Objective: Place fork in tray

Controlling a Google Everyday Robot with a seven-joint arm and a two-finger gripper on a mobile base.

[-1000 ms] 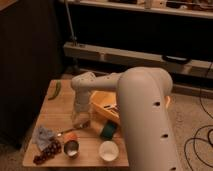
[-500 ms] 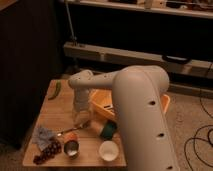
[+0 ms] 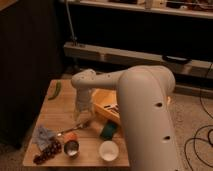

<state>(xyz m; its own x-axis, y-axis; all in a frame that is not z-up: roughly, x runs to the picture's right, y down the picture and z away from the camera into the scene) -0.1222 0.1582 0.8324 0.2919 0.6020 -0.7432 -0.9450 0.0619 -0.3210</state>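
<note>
White gripper (image 3: 80, 115), jaws wide and empty, hovers just above the fork (image 3: 74, 130).

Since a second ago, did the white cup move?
No. The white cup stays at the table's front edge, just in front of the green sponge. The tool hangs over the fork, left of the yellow tray.

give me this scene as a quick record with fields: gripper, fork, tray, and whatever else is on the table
gripper: pointing down just above the fork, fingers open, holding nothing
fork: lying flat on the wooden table, outside the tray
tray: yellow, beside the gripper, partly hidden by the arm; dark-handled utensils inside
green sponge: on the table at the tray's near side
white cup: upright, near the front edge
metal cup: upright, beside the grapes
task status: fork not yet in tray
</note>
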